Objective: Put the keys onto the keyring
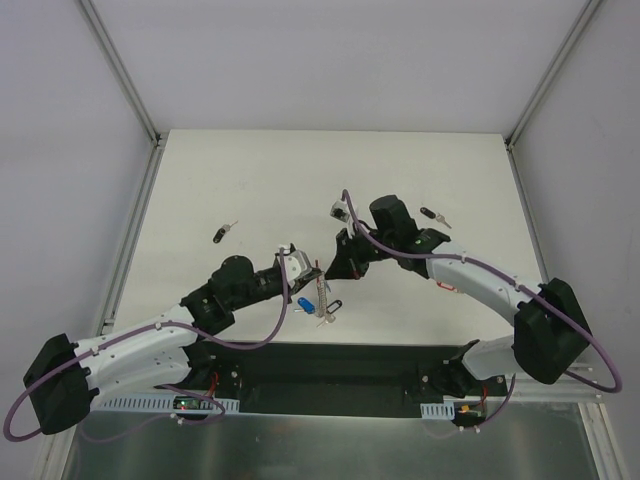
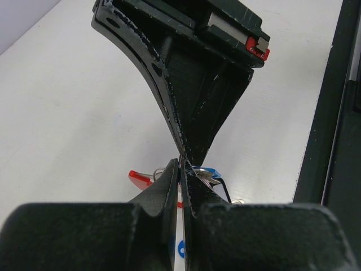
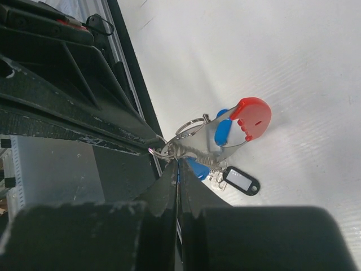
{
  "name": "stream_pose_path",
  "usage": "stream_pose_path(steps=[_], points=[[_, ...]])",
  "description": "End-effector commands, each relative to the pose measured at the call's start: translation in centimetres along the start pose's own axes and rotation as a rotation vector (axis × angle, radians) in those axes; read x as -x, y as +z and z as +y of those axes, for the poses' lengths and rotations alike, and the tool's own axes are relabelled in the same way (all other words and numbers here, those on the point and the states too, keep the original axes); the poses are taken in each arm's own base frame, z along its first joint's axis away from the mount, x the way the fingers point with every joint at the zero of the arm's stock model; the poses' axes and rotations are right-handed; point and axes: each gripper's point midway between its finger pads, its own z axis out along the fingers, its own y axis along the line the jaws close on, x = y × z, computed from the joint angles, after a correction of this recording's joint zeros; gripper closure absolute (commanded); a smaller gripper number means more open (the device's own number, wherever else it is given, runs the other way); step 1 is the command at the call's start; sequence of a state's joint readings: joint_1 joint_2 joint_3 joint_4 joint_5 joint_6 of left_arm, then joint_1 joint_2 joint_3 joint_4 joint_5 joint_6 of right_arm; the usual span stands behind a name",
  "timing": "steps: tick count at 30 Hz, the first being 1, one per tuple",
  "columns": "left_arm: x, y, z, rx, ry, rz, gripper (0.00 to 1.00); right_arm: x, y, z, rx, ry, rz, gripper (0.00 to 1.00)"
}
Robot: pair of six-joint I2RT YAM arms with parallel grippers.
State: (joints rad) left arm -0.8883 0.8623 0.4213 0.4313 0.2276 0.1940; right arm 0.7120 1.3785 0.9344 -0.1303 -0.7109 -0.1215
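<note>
Left gripper (image 2: 180,168) and right gripper (image 3: 177,171), both closed, meet tip to tip at the keyring (image 3: 251,116).

Both grippers are pinched fully together, and their tips touch at the metal end of the keyring. Which one actually grips the metal cannot be told. In the right wrist view the red band sticks out toward 2 o'clock from the chain (image 3: 192,151). A blue key (image 3: 197,168) sits against the chain, just beside the right gripper's tips, with a black tag (image 3: 241,180) at its 4 o'clock. From above, the bunch lies just toward 6 o'clock of the centre of the surface (image 1: 250,180). A black key (image 1: 222,235) lies alone at 9 o'clock and a second black key (image 1: 435,214) at 2 o'clock, both well apart from the bunch.
</note>
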Motion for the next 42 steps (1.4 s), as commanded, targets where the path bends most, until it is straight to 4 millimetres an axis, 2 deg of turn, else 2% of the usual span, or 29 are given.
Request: stream_pose_path(steps=[1, 5, 6, 7, 8, 9, 10, 11, 12, 17, 18, 19, 20, 22, 27, 42], points=[[5.0, -0.2, 0.7, 0.020, 0.037, -0.197, 1.00, -0.3, 0.6, 0.5, 0.060, 0.048, 0.012, 0.99], [3.7, -0.4, 0.7, 0.030, 0.016, -0.158, 1.00, 0.3, 0.0, 0.3, 0.023, 0.006, -0.020, 0.99], [3.3, -0.5, 0.7, 0.035, 0.011, -0.144, 0.97, 0.7, -0.6, 0.6, 0.012, -0.016, -0.032, 0.99], [3.0, -0.6, 0.8, 0.044, 0.006, -0.129, 0.86, 0.9, -0.9, 0.5, -0.001, -0.047, -0.035, 0.99], [2.5, -0.7, 0.9, 0.053, -0.001, -0.110, 0.81, 1.5, -1.2, 0.5, -0.020, -0.076, -0.045, 0.99], [1.8, -0.9, 1.0, 0.059, -0.009, -0.082, 0.77, 1.3, -1.6, 0.5, -0.034, -0.083, -0.031, 0.99], [1.6, -1.1, 1.0, 0.065, -0.012, -0.076, 0.68, 1.6, -2.0, 0.7, -0.043, -0.131, -0.032, 0.99], [1.4, -1.2, 1.1, 0.074, -0.017, -0.067, 0.65, 2.3, -2.3, 0.9, -0.058, -0.160, -0.037, 0.99], [1.0, -1.3, 1.0, 0.073, -0.020, -0.051, 0.61, 1.9, -2.6, 1.0, -0.068, -0.164, -0.013, 0.99], [1.8, -1.2, 1.1, 0.061, -0.006, -0.029, 0.51, 2.1, -2.9, 1.6, -0.084, -0.259, 0.009, 0.99], [1.8, -1.1, 0.8, 0.041, -0.001, -0.020, 0.50, 2.1, -3.0, 1.8, -0.085, -0.269, 0.014, 0.99], [1.0, -0.8, 0.6, 0.024, -0.001, 0.018, 0.50, 2.1, -2.9, 2.1, -0.083, -0.282, 0.018, 0.99], [1.5, -0.6, 0.6, 0.013, 0.015, 0.017, 0.50, 2.1, -3.0, 2.0, -0.099, -0.292, 0.022, 0.99], [1.0, 0.0, 0.3, -0.018, 0.024, 0.049, 0.50, 2.2, -3.2, 2.3, -0.103, -0.318, 0.035, 0.99], [1.6, 0.8, 0.2, -0.045, 0.041, 0.049, 0.52, 2.0, -3.2, 2.6, -0.117, -0.351, 0.053, 0.99], [0.9, 1.6, -0.4, -0.089, 0.021, 0.078, 0.54, 2.1, -2.9, 2.7, -0.127, -0.355, 0.053, 0.99]])
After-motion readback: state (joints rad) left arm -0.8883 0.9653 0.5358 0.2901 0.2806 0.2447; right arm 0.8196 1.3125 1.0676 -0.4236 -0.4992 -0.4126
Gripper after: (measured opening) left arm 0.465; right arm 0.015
